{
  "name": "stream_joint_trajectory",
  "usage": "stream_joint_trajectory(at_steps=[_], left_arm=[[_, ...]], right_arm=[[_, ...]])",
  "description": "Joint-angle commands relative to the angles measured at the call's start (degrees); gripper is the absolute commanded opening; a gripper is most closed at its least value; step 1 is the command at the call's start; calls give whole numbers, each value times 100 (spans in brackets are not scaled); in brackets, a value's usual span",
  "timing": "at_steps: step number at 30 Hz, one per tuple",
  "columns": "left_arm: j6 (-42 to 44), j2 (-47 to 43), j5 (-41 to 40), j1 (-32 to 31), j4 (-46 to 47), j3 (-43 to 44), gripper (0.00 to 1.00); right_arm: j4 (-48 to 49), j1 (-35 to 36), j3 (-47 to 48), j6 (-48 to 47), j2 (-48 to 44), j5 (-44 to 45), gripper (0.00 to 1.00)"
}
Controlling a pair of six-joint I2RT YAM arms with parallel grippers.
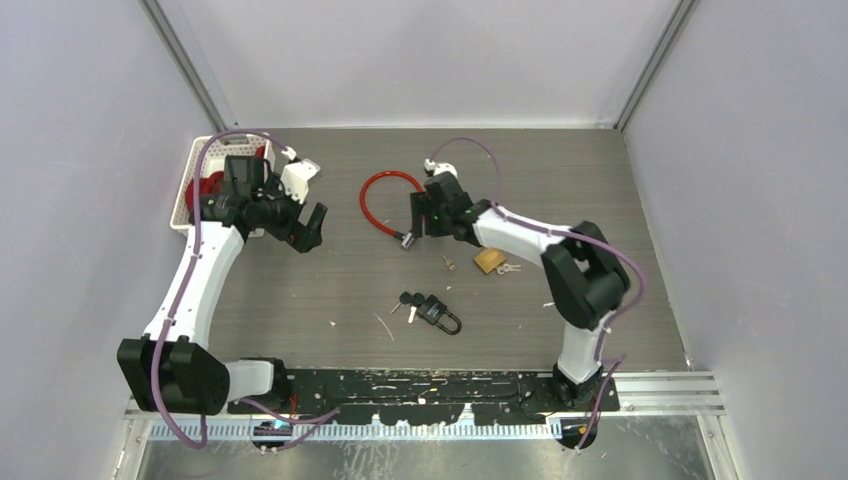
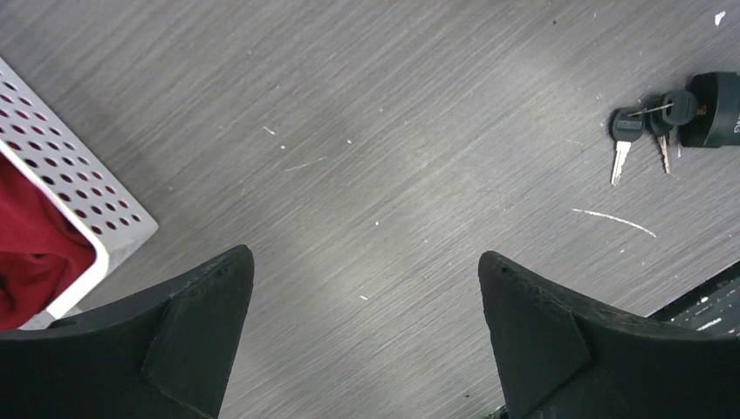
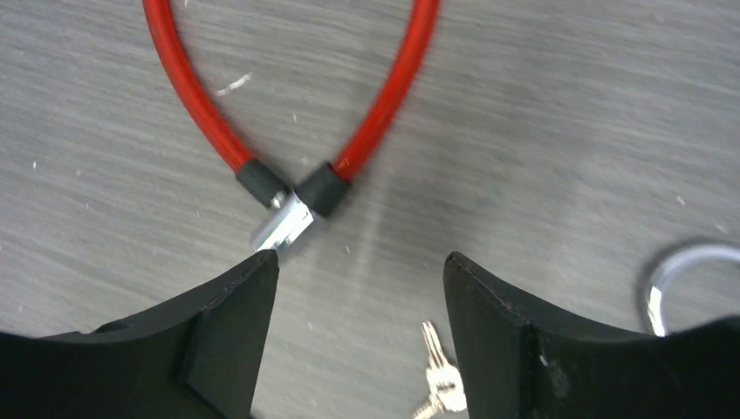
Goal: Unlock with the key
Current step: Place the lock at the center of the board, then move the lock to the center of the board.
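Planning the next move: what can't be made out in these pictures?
- Black padlock: left wrist view, cut off by the right edge.
- Red cable lock keyhole: right wrist view, blurred.
- Brass padlock: top view, too small for detail.
- Basket contents: top view, mostly under the left arm.

We have the top camera high above and behind the arm bases, looking down and forward from far off over the whole grey wood-grain table (image 1: 300, 290). The left wrist camera sits close over the table, facing down past the left gripper (image 2: 365, 257), and shares with the top view a corner of the white perforated plastic basket (image 2: 78, 188), the black padlock (image 2: 716, 109) and its black-headed keys (image 2: 626, 125). The right wrist camera looks down from close up past the right gripper (image 3: 362, 259), sharing with the top view the red cable lock (image 3: 188, 87) and small silver keys (image 3: 441, 380).
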Motion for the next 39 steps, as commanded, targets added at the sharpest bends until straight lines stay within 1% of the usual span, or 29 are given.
stream_joint_trajectory(at_steps=[1,5,9,12,16,18,19,22,23,26,29,31,32,35,37,38,39], left_arm=[[165,-50,218,28,-100,-59,99],[237,-128,288,30,-160,-158,100],[369,-182,289,28,-304,-139,100],[439,-255,300,28,-382,-117,100],[460,-345,324,25,-411,-137,100],[498,-368,348,29,-477,-119,100],[523,-381,349,29,-526,-109,100],[598,-441,329,30,-584,-117,100],[618,-459,325,30,-597,-126,100],[650,-506,324,29,-621,-166,100],[654,-523,333,28,-622,-182,100],[637,-502,348,23,-612,-166,100],[610,-489,369,28,-606,-157,100],[506,-434,435,28,-602,-101,100],[449,-414,438,28,-625,-55,99],[441,-413,442,30,-653,-38,99],[429,-413,424,26,-659,-25,99]], right_arm=[[-269,54,1240,-7,737,196,72],[-383,121,1875,-42,1322,155,69],[-932,184,2520,-231,1903,438,63],[-989,207,2553,-295,2039,658,59],[-1232,220,2703,-236,2243,598,53],[-1241,215,2717,-206,2304,576,48],[-1214,226,2711,-218,2315,361,43],[-1021,282,2643,-377,2299,-31,24],[-920,310,2608,-491,2274,-242,21],[-872,461,2588,-966,2211,-655,17],[-863,614,2475,-1411,2099,-857,16],[-914,698,2453,-1482,2063,-874,20],[-934,719,2460,-1491,2044,-915,26],[-913,810,2436,-1493,1877,-904,48],[-874,814,2330,-1400,1599,-769,64],[-854,811,2235,-1368,1421,-588,72],[-850,802,2135,-1322,1206,-375,86]])
